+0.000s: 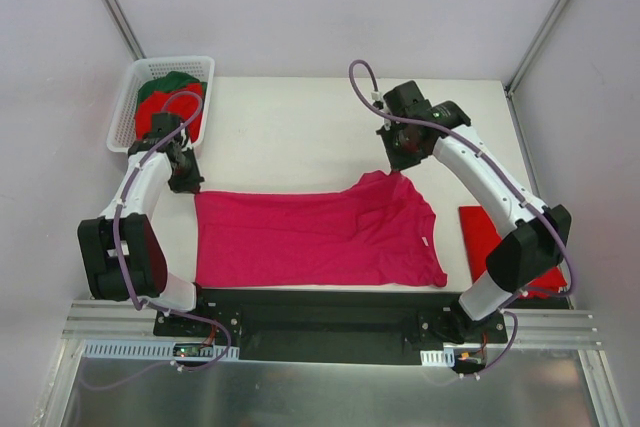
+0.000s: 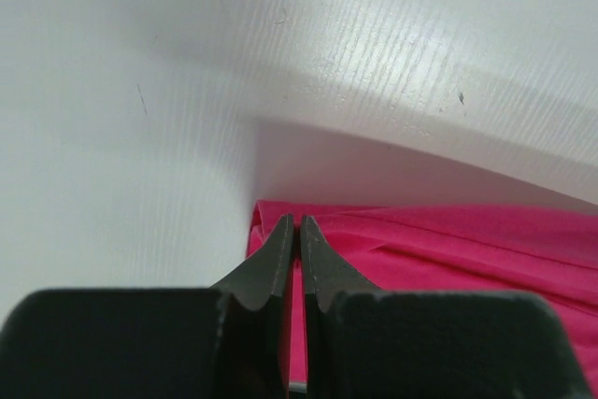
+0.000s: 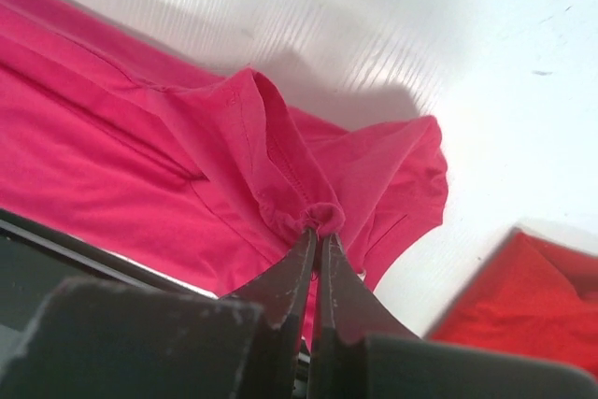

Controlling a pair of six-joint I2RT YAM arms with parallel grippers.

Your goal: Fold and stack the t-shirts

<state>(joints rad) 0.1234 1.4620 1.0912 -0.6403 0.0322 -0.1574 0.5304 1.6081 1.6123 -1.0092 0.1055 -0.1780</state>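
A magenta-pink t-shirt (image 1: 310, 237) lies spread across the near half of the table, its hem to the left. My left gripper (image 1: 187, 181) is at the shirt's far-left corner, its tips (image 2: 295, 221) shut where the cloth (image 2: 448, 240) folds up at that corner. My right gripper (image 1: 399, 165) is shut (image 3: 320, 229) on a small bunch of the shirt (image 3: 112, 137) at its far-right shoulder, which is pulled up into a peak. A folded red t-shirt (image 1: 480, 232) (image 3: 533, 296) lies to the right, partly under the right arm.
A white lattice basket (image 1: 128, 107) at the far left corner holds a red shirt (image 1: 160, 109) and a dark green shirt (image 1: 178, 80). The black mounting rail (image 1: 320, 312) runs along the near edge. Grey walls close in on both sides.
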